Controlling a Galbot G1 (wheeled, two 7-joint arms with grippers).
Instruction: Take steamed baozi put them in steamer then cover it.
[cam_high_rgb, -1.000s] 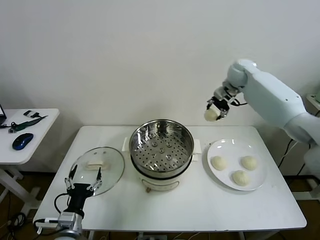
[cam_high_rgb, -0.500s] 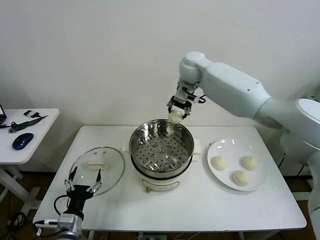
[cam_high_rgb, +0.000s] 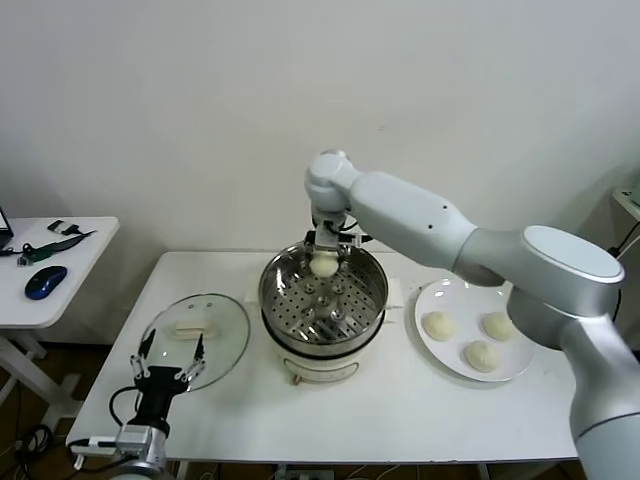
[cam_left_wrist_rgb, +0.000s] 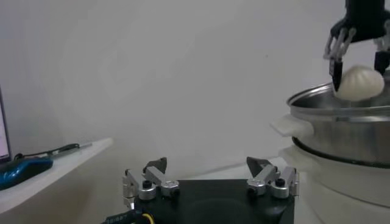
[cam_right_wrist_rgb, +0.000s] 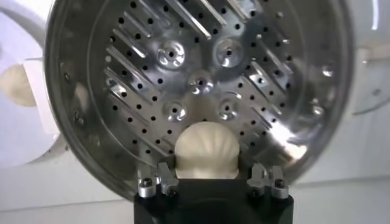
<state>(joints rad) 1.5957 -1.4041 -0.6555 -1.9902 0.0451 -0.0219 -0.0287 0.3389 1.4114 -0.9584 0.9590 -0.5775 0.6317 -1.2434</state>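
My right gripper (cam_high_rgb: 324, 252) is shut on a creamy-white baozi (cam_high_rgb: 323, 265) and holds it over the far side of the steel steamer (cam_high_rgb: 372, 268), just above the perforated tray (cam_right_wrist_rgb: 201, 79). The held baozi (cam_right_wrist_rgb: 206, 151) shows between the fingers in the right wrist view, and in the left wrist view (cam_left_wrist_rgb: 359, 83) above the steamer rim (cam_left_wrist_rgb: 341, 100). Three more baozi (cam_high_rgb: 437, 325) lie on the white plate (cam_high_rgb: 520, 365) right of the steamer. The glass cover (cam_high_rgb: 222, 352) with its white handle (cam_high_rgb: 190, 327) lies flat left of the steamer. My left gripper (cam_high_rgb: 166, 362) is open and empty, low by the table's front left edge.
A small white side table (cam_high_rgb: 70, 270) stands at the far left with a blue mouse (cam_high_rgb: 45, 281) and small tools. The steamer sits on a white base (cam_high_rgb: 320, 368) with side handles. The wall runs close behind the table.
My right gripper has carried the baozi leftward from above the plate side and lowered it over the steamer's far rim. The left arm has not moved.
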